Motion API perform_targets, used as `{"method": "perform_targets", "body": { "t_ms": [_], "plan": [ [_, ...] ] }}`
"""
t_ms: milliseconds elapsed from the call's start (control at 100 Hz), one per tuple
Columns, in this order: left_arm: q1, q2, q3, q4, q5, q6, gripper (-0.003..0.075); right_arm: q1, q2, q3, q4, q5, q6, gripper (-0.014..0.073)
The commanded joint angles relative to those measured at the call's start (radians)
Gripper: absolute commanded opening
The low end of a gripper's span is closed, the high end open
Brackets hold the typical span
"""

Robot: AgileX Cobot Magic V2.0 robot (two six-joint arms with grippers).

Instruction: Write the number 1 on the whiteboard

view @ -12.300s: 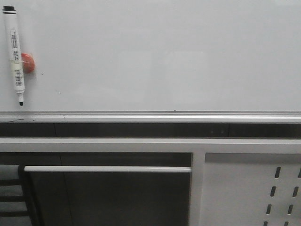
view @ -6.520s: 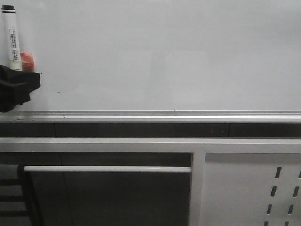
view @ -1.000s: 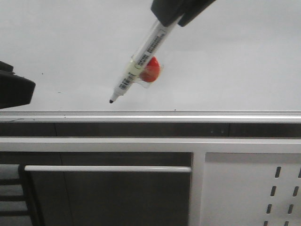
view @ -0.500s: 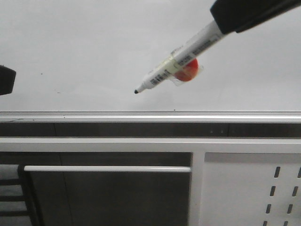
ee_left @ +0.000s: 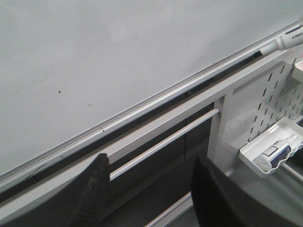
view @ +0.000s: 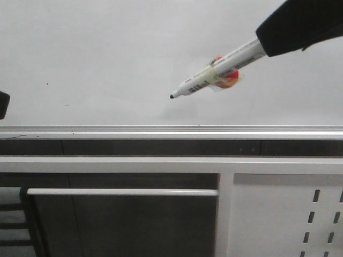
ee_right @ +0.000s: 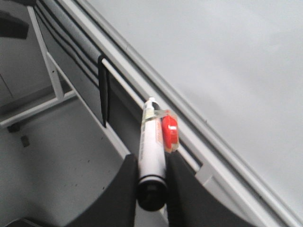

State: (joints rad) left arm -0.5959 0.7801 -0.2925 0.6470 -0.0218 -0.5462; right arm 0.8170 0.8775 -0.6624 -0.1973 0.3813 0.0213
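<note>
right gripper (ee_right: pixel 150 182) pinching the marker (view: pixel 217 75) by its back end, tip at 8 o'clock off the whiteboard (view: pixel 107 53); light, slick, probably twists; left gripper (ee_left: pixel 149 182) spread, empty.

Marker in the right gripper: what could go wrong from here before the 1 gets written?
1. The marker lies nearly flat, its tip aimed sideways along the whiteboard; at that angle the tip may skid or miss, leaving no stroke.
2. The right gripper clamps only the rear end of the barrel, so pressing the tip could pivot or slip the pen.
3. The red magnet taped to the barrel may grab the board first and drag the line.
</note>
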Motion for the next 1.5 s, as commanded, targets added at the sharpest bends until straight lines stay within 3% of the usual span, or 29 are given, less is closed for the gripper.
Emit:
{"method": "perform_targets", "body": {
  "t_ms": [0,320,730,1490],
  "plan": [
    [-0.005,-0.005,-0.028,-0.013,-0.053,-0.011,0.0327,0.003,-0.014,-0.026,-0.040,-0.111,0.001,-0.0060],
    [-0.005,-0.005,-0.028,-0.013,-0.075,-0.011,0.0326,-0.003,-0.014,-0.026,-0.123,-0.149,0.001,-0.0060],
    [-0.005,-0.005,-0.028,-0.013,-0.075,-0.011,0.0326,-0.160,-0.014,-0.026,-0.123,-0.241,0.012,-0.0060],
    [-0.005,-0.005,-0.028,-0.015,-0.086,-0.011,0.0326,-0.191,0.046,-0.028,-0.121,-0.376,0.012,-0.0060]
  ]
}}
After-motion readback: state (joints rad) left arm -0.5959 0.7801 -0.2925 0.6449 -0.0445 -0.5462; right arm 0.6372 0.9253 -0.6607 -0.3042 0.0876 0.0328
